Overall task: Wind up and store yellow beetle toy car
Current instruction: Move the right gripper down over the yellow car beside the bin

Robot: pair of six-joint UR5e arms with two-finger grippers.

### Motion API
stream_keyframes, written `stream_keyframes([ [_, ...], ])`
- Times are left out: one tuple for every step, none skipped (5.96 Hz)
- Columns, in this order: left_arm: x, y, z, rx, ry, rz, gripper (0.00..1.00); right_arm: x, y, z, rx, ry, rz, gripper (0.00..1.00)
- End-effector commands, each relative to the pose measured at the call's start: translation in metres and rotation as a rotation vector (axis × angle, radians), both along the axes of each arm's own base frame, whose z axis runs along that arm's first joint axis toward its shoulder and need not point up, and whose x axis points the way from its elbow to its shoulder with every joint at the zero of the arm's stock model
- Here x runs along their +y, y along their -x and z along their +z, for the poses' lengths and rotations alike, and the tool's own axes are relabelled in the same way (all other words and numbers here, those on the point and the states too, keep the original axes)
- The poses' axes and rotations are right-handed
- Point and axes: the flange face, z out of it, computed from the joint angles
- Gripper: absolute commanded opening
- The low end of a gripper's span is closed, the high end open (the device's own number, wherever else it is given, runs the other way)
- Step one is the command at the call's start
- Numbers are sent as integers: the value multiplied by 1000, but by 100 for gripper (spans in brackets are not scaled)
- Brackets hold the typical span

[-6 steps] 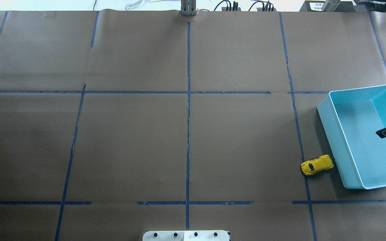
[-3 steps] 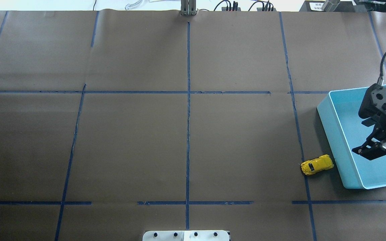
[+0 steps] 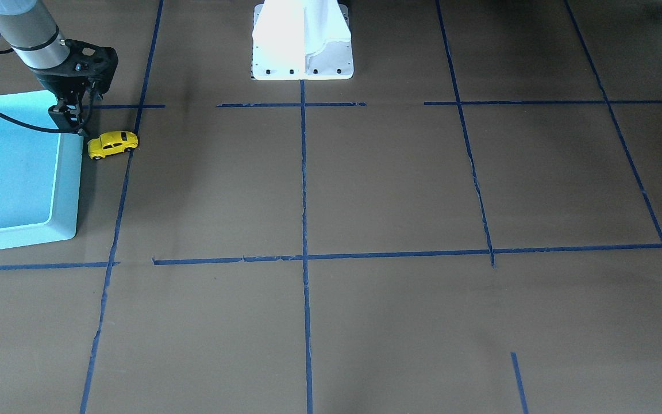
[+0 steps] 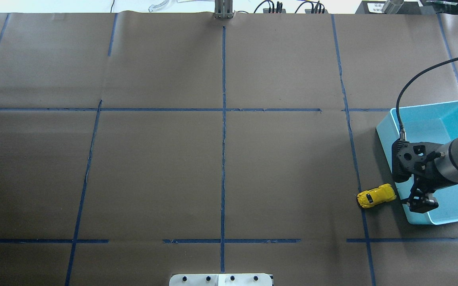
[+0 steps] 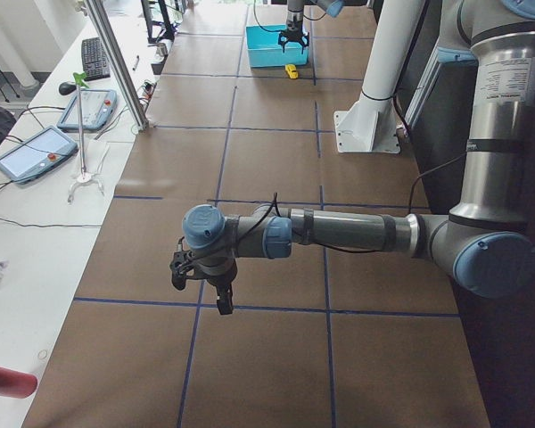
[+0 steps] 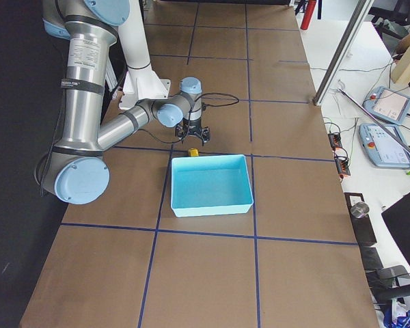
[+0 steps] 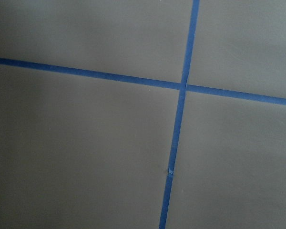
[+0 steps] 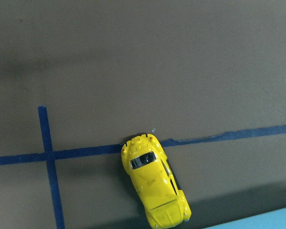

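Note:
The yellow beetle toy car [image 4: 376, 195] stands on the brown paper just left of the turquoise bin [image 4: 388, 131], apart from its wall. It also shows in the front view [image 3: 112, 144] and the right wrist view [image 8: 155, 183]. My right gripper [image 4: 422, 202] hangs over the bin's near left corner, just right of the car, empty, and its fingers look apart in the right side view [image 6: 195, 137]. My left gripper [image 5: 209, 294] shows only in the left side view, well above the table's far left end. I cannot tell whether it is open.
The bin [image 3: 69, 190] is empty. Blue tape lines [image 4: 223, 159] cross the brown paper. The robot's white base [image 3: 302, 40] stands at the table's near middle edge. A cable [image 4: 408, 91] loops from the right wrist over the bin.
My right arm has swung in from the right edge, across the bin, to the bin's near left corner beside the car. The left arm's tip has left the overhead view. The car has not moved.

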Motion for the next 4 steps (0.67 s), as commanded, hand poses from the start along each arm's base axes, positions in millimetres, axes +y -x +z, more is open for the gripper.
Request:
stream_keyframes([
  [31, 4, 16, 17, -48, -11, 100, -4, 27, 10, 27, -63, -68, 100],
  [28, 3, 10, 17, -68, -8, 100, -8, 43, 8, 24, -92, -106, 100],
  [29, 3, 10, 19, -68, -11, 100, -8, 43, 16, 36, -113, -146, 100],
  [29, 3, 12, 19, -63, -9, 100, -5, 44, 20, 43, -116, -159, 100],
])
